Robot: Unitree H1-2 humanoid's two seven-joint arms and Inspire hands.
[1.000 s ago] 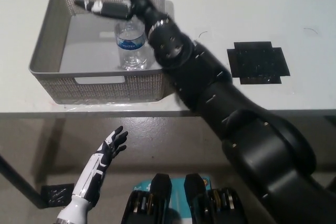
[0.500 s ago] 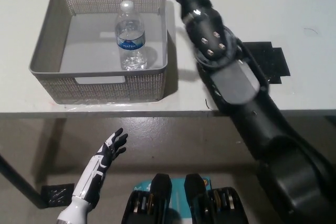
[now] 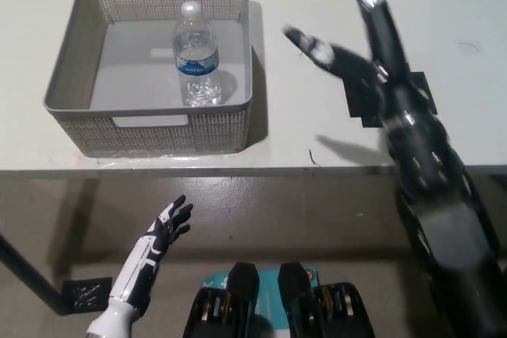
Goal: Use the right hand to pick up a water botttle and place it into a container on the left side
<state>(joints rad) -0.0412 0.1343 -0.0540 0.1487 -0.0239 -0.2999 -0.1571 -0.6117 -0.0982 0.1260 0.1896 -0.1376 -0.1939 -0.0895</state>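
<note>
Water bottle [image 3: 196, 55] upright, cap up, in the basket [image 3: 70, 65]; right hand [image 3: 358, 33] spread wide, empty.

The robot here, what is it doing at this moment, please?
The water bottle stands upright inside the grey basket on the table. The black right hand is open above the table, to the right of the basket, and holds nothing. The white left hand rests open below the table edge.
</note>
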